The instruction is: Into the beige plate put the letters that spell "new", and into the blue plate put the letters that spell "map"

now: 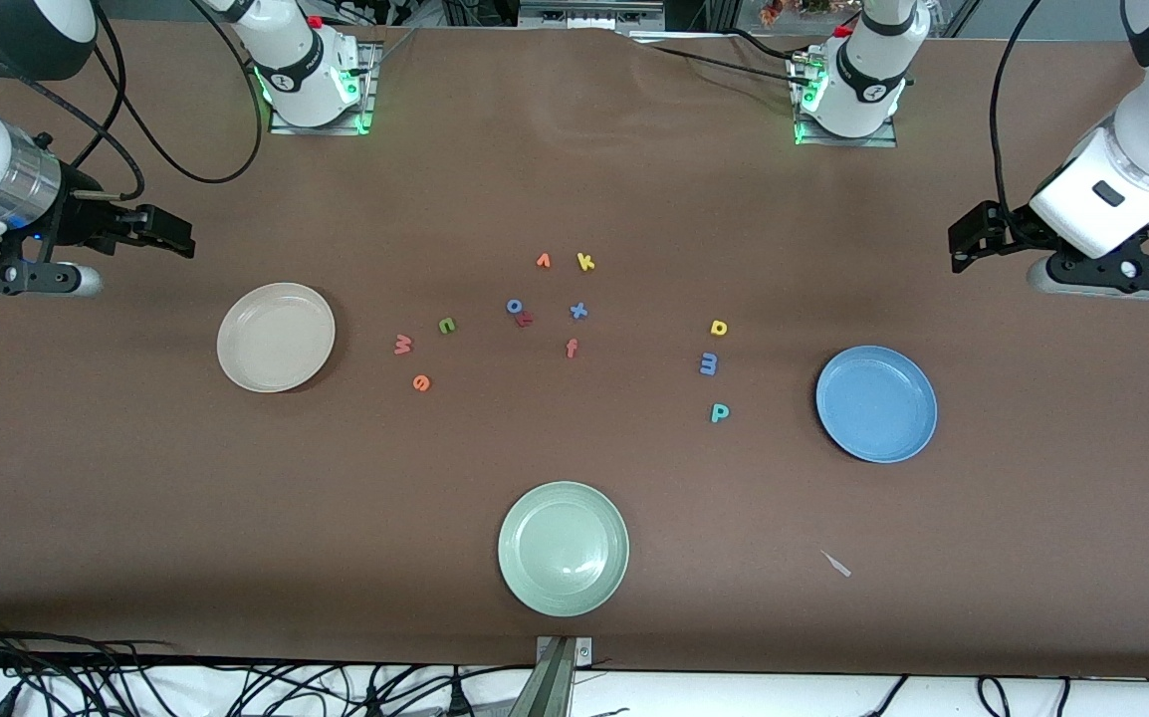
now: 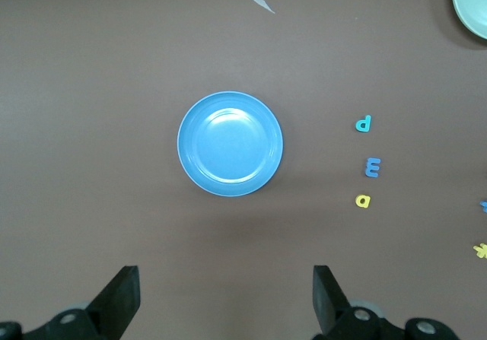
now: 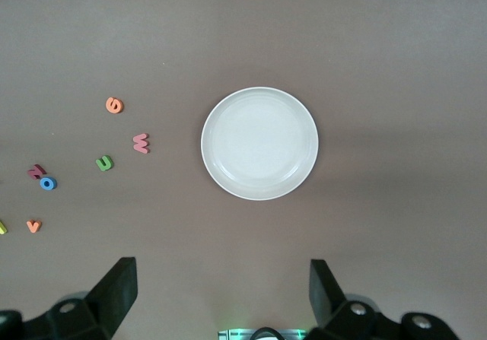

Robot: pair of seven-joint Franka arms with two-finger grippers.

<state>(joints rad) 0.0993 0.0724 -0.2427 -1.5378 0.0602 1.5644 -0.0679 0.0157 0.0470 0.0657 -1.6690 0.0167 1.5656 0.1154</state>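
Bench: brown-covered bench [image 1: 574,179] carrying three plates and a loose scatter of small foam letters.
Beige plate: round cream-beige shallow plate [image 1: 276,337] toward the right arm's end of the bench; nothing lies in it.
Blue plate: round medium-blue shallow plate [image 1: 876,403] toward the left arm's end; nothing lies in it.
Green plate: round pale green shallow plate [image 1: 563,548], nearest the front camera of the three; nothing lies in it.
Right pincer: right pincer [image 3: 221,287] waits in the air over the bench edge beside the beige plate, fingers spread wide, holding nothing.
Left pincer: left pincer [image 2: 226,298] waits in the air over the bench edge beside the blue plate, fingers spread wide, holding nothing.
"new" letters: salmon-red foam "w" [image 1: 402,345], green foam "n" [image 1: 446,324] and orange foam "e" [image 1: 421,382] lie flat in a loose cluster near the beige plate, apart from one another; the "w" lies turned sideways.
"map" letters: yellow foam "a" [image 1: 719,328], periwinkle-blue foam "m" [image 1: 709,364] and teal foam "p" [image 1: 720,412] lie flat in a row near the blue plate, the "a" farthest from the front camera, the "p" nearest; the "m" lies turned on its side.
Other letters: a small group of orange, yellow, blue and salmon foam letters [image 1: 577,311] lies between the two sets.
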